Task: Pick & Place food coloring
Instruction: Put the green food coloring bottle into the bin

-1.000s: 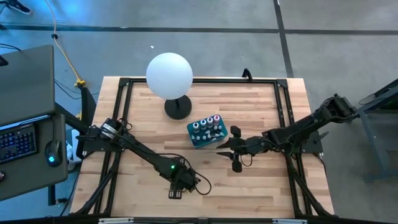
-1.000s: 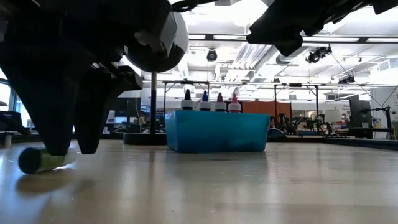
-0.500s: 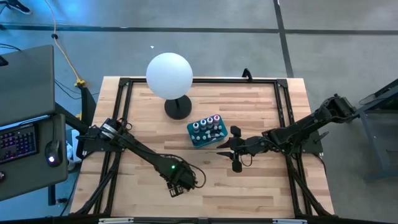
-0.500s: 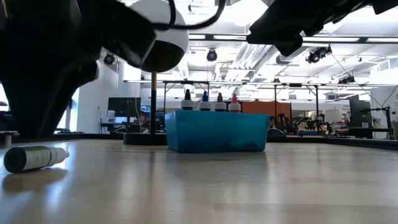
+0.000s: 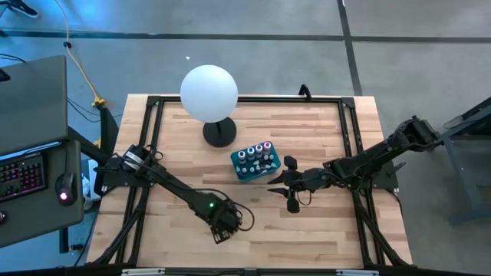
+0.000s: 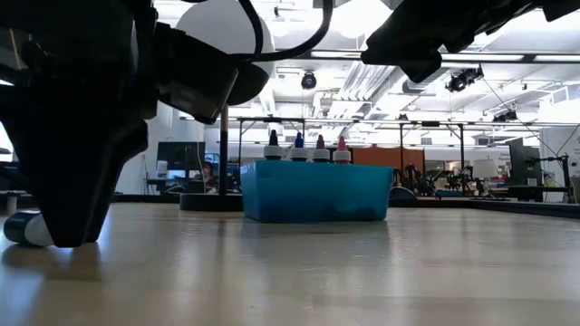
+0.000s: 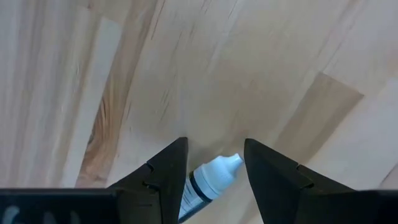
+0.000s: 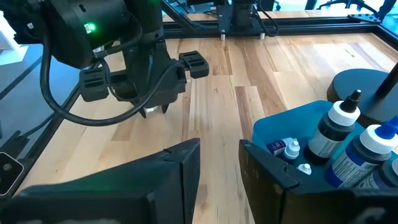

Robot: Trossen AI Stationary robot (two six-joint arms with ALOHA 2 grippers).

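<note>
- So in the high view we've got the left end effector (image 5: pixel 223 228) down low in the lower middle of the frame, right at the wooden table (image 5: pixel 307 230).
- Its wrist view shows the two dark fingers (image 7: pixel 163 174) spread apart with a small food coloring bottle (image 7: pixel 208 183) lying on its side between them, white tip poking out forward. We see the bottle right up by the left finger, but the jaws are wide and not pinching it.
- In the low view that same bottle (image 6: pixel 23 228) peeks out at the far left edge, lying on the table, mostly hidden behind the left end effector's (image 6: pixel 82 195) big dark shape.
- The teal tray (image 5: pixel 244 173) sits near the centre of the high view, with four more food coloring bottles (image 5: pixel 255 156) standing upright in it. From the low view we can see their tops (image 6: pixel 306 145) sticking up over the tray's (image 6: pixel 317 192) rim in a row.
- The right end effector (image 5: pixel 278 182) hovers just right of the tray in the high view, above the table. Its fingers (image 8: pixel 180 163) are partly apart with nothing between them, and the tray (image 8: pixel 280 127) shows at the right of its wrist view.
- A white globe lamp (image 5: pixel 209 93) on a dark round base stands in the upper middle of the high view, just behind the tray.
</note>
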